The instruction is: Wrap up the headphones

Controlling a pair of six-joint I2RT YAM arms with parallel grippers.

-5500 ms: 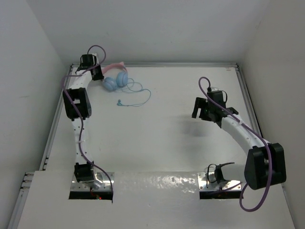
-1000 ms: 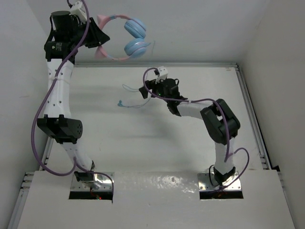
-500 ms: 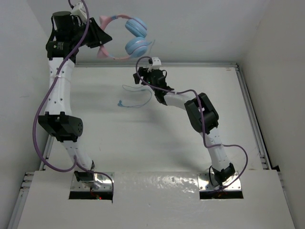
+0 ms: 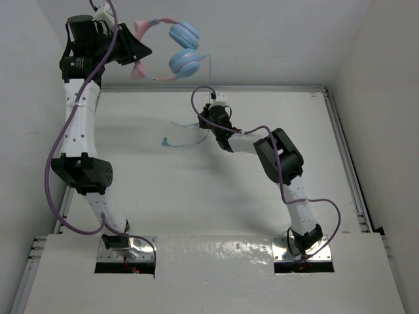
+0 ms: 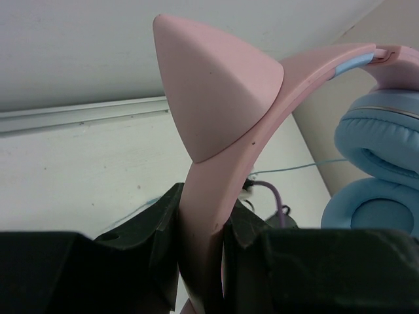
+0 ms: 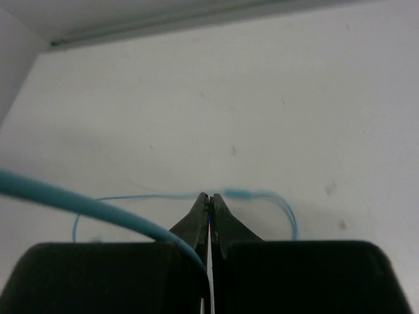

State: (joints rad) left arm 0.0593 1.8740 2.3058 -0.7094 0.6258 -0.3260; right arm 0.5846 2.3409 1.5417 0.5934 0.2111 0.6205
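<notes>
On the left, the left gripper (image 4: 134,53) is raised high above the back of the white table (image 4: 196,196), its black fingers (image 5: 163,222) clamped tight on the pink cat-ear headband (image 5: 216,176) of the small over-ear headphones (image 4: 185,62). The grip sits just below one of the cat ears. The headphones hang in the air out to the gripper's right, and the light blue round ear cups (image 4: 184,33) dangle one above the other, well clear of the table.

From the lower cup the thin teal cable (image 6: 65,197) drops to the right gripper (image 4: 208,119), which is low over the table. Its jaws are pressed together with no gap showing, and the cable runs in between them, so I judge it pinched there. The rest of the cable lies in a loose loop on the table, ending at a small plug (image 4: 163,139) off to the left.

The headphones look light. The plastic band seems stiff enough to make a good handle, but its smooth curve could twist in the fingers. The cable looks limp and thin, likely to slip through a loose pinch and easy to strain where it enters the cup. I would hold it near the cup end with gentle tension and wind it around the band.
</notes>
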